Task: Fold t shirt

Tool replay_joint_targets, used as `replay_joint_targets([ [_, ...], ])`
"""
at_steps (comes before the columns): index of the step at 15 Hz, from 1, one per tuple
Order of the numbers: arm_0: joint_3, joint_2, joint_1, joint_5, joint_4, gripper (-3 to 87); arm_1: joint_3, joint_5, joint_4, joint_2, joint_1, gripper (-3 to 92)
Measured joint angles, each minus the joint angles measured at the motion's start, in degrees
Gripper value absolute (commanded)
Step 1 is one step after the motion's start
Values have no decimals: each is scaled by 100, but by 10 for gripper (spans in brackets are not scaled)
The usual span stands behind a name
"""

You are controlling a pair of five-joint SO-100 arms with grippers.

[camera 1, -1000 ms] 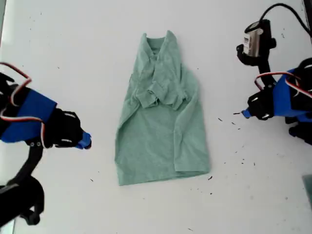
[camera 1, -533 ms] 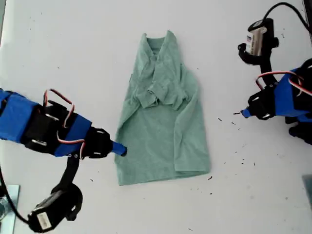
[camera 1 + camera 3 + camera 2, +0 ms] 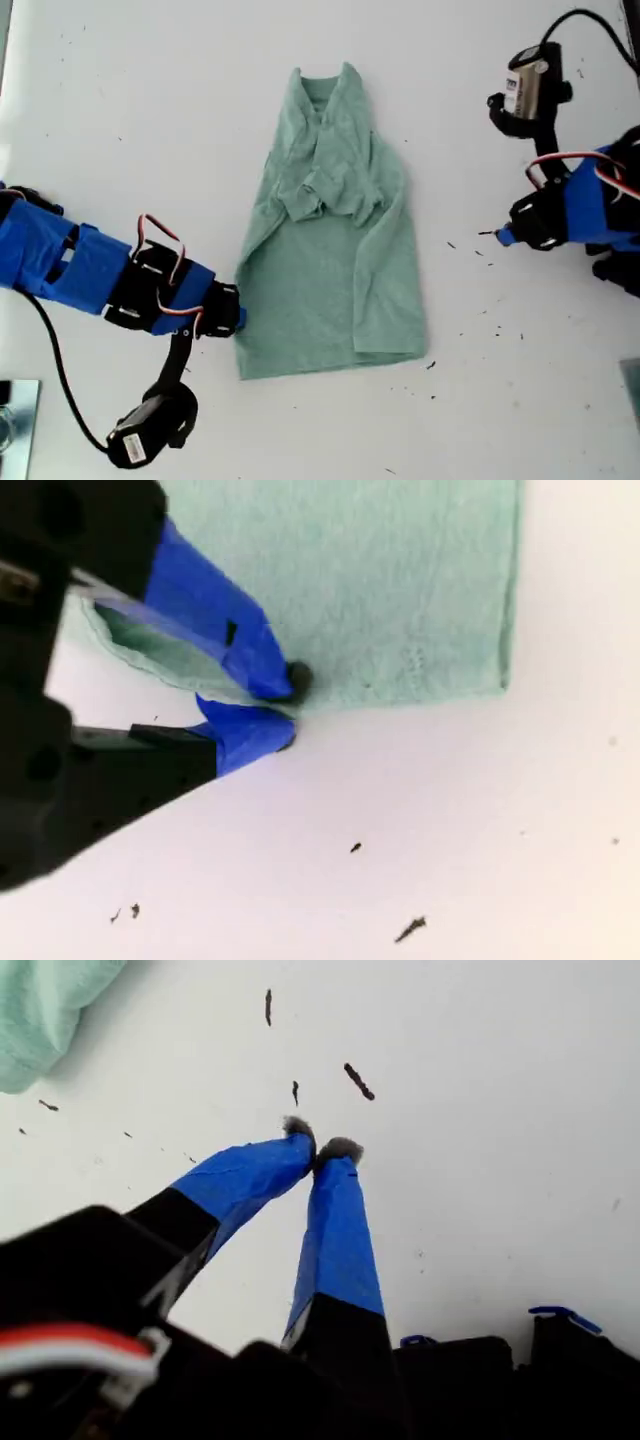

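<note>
The pale green t shirt (image 3: 330, 270) lies flat on the white table, collar away from the camera, both sleeves folded in over the chest. At the shirt's lower corner on the exterior view's left, my second gripper (image 3: 238, 320) has one blue-taped finger on top of the hem and the other beneath it. The second wrist view shows that second gripper (image 3: 288, 708) shut on the t shirt (image 3: 380, 570) edge, which lifts slightly. On the exterior view's right, my first gripper (image 3: 500, 235) hangs over bare table. My first gripper (image 3: 325, 1145) is shut on nothing, with the t shirt (image 3: 40, 1010) off to one side.
Dark specks (image 3: 450, 245) dot the white table (image 3: 150, 120) between the shirt and the arm on the exterior view's right. A metallic object (image 3: 15, 410) sits at the exterior view's lower left edge.
The arm on the exterior view's left swung in to the shirt's lower corner and closed its fingers on the hem. The other arm barely moved.
</note>
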Motion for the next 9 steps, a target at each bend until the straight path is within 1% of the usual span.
replay_joint_targets([
  [4,0,1705,0,-167,1512,-2,176,97,0,422,-44,32],
  [5,-79,2004,-62,-149,1784,-2,176,114,0,475,-53,32],
  [7,-510,2021,-281,132,1854,-2,176,132,9,519,-53,32],
  [9,-1705,879,-396,571,1793,-2,176,185,9,571,-70,32],
])
